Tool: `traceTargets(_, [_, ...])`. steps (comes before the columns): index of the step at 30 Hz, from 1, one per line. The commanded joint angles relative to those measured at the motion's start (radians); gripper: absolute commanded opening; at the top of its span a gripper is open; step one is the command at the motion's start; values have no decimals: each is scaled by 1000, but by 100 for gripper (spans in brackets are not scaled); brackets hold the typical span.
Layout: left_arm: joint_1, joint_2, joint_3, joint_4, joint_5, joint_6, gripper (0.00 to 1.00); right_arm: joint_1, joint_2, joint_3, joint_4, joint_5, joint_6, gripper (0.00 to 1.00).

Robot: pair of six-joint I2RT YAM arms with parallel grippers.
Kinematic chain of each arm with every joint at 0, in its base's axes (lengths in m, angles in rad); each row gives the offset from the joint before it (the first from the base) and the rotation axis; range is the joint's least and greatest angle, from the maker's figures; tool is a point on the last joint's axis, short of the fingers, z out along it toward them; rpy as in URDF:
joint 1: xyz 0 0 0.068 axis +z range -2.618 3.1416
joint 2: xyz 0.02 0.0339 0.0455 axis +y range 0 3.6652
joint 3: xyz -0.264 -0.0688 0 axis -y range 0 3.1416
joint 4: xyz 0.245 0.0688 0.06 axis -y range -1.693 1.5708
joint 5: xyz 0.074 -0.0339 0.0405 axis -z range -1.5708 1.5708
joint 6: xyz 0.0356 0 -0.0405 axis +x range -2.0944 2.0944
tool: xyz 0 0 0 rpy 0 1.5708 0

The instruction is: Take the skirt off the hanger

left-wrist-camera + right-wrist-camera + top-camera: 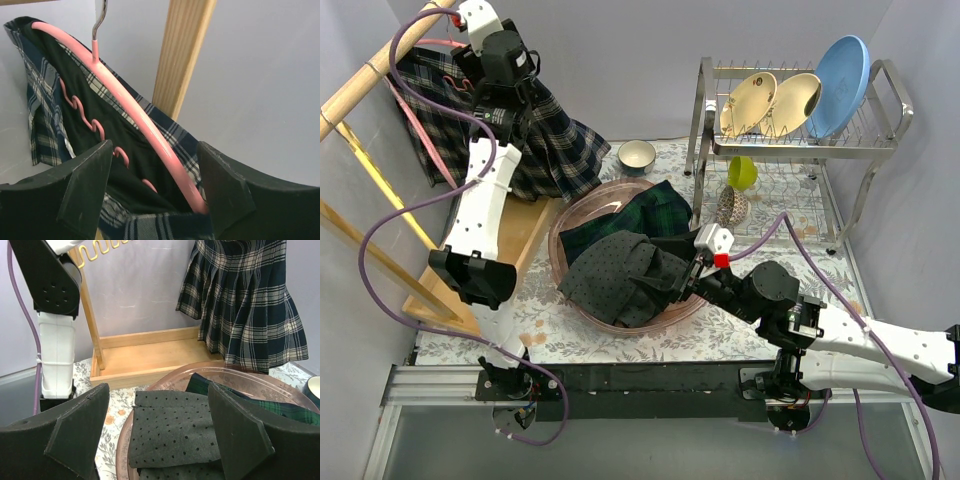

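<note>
A navy plaid skirt hangs from a pink hanger on the wooden rack at the far left. In the left wrist view the hanger runs down between my fingers, with the skirt's waistband and black lining draped over it. My left gripper is open, its jaws on either side of the hanger's lower end and the waistband, not closed on them. My right gripper is open and empty above a grey dotted cloth in the pink basin. The skirt also shows in the right wrist view.
The pink basin holds the grey cloth and a green plaid cloth. The rack's wooden base tray lies left of it. A dish rack with plates, a small bowl and a green cup stand at the back right.
</note>
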Motion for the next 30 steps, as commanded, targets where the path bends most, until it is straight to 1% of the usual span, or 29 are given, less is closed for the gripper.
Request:
traceTargets(1, [5, -40, -34, 61, 148, -1, 68, 4, 8, 20, 14, 16, -32, 87])
traceTargets(5, [19, 17, 46, 38, 155, 12, 64, 4, 25, 28, 15, 12, -32, 87])
traceTargets(7, [33, 28, 43, 30, 159, 6, 61, 4, 28, 28, 15, 13, -34, 87])
traceTargets(12, [71, 23, 5, -22, 146, -65, 59, 6, 34, 19, 34, 27, -38, 87])
traceTargets(13, [93, 23, 3, -34, 156, -82, 59, 4, 36, 19, 35, 27, -42, 87])
traceTargets(14, [103, 23, -7, -43, 203, -96, 59, 4, 39, 19, 37, 29, -42, 87])
traceTargets(15, [114, 23, -15, -44, 222, -112, 59, 4, 42, 19, 35, 29, -42, 87])
traceTargets(19, [127, 29, -32, -22, 288, -88, 58, 4, 48, 14, 45, 32, -46, 87])
traceTargets(22, [125, 29, -37, -7, 323, -83, 47, 6, 51, 10, 58, 36, -49, 87])
traceTargets(23, [125, 28, -40, -2, 325, -80, 41, 4, 51, 8, 61, 38, -51, 87])
traceTargets(26, [125, 20, -41, 22, 343, -67, 28, 4, 56, 2, 68, 41, -51, 87])
traceTargets(27, [125, 17, -41, 27, 351, -65, 20, 4, 57, 1, 71, 41, -51, 87])
traceTargets(29, [125, 5, -34, 30, 377, -73, 10, 4, 63, -3, 81, 42, -52, 87])
traceTargets(30, [127, -3, -34, 33, 386, -76, 0, 4, 63, -3, 83, 44, -52, 87])
